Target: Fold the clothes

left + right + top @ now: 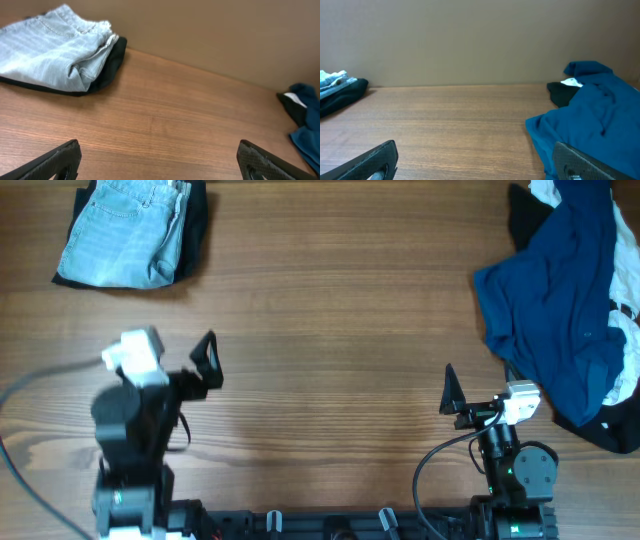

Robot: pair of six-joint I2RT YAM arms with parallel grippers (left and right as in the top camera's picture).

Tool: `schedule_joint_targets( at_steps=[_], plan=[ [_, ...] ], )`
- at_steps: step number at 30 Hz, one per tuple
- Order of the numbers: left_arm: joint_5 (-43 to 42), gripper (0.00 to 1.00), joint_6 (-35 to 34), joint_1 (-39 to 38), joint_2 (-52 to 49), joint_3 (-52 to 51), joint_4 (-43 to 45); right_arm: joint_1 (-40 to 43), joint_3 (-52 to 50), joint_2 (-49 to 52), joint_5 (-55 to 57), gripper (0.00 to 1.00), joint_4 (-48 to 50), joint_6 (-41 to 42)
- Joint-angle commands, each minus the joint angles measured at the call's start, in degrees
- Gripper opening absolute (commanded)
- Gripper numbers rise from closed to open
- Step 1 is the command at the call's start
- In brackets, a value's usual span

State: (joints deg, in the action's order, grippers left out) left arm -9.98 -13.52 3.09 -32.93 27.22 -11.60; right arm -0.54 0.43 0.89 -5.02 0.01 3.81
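Note:
Folded pale blue denim shorts (125, 230) lie on a black garment (192, 225) at the table's far left; they also show in the left wrist view (50, 50). A rumpled navy-blue shirt (560, 300) lies over white and black pieces (625, 350) at the far right, seen too in the right wrist view (595, 115). My left gripper (205, 360) is open and empty above bare wood, well short of the shorts. My right gripper (452, 395) is open and empty, just left of the shirt pile.
The wooden table (340, 310) stretches between the two piles. A grey cable (40, 380) runs off the left arm. The arm bases stand at the front edge (330, 525).

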Motion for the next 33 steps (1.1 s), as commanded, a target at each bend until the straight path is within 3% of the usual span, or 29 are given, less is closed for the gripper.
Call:
schedule_joint_targets(
  at_steps=[1, 6, 13, 18, 33],
  plan=[
    [-1.0, 1.00, 1.4, 0.4, 11.5, -8.7, 2.7, 0.4, -0.1, -0.5, 0.8, 1.00, 0.1, 0.7],
    [-1.1, 1.00, 1.3, 0.4, 24.8, -17.8, 6.0, 0.4, -0.1, -0.5, 0.8, 1.00, 0.1, 0.7],
    [-0.9, 1.00, 1.4, 0.4, 32.8, -23.2, 6.6, 0.4, -0.1, -0.5, 0.8, 1.00, 0.1, 0.7],
    [-0.9, 1.00, 1.3, 0.4, 32.8, -26.9, 11.0, 0.4, -0.1, -0.5, 0.8, 1.00, 0.1, 0.7],
    [-0.9, 1.00, 1.3, 0.4, 32.8, -26.9, 8.2, 0.4, -0.1, -0.5, 0.8, 1.00, 0.1, 0.7]
  ],
)
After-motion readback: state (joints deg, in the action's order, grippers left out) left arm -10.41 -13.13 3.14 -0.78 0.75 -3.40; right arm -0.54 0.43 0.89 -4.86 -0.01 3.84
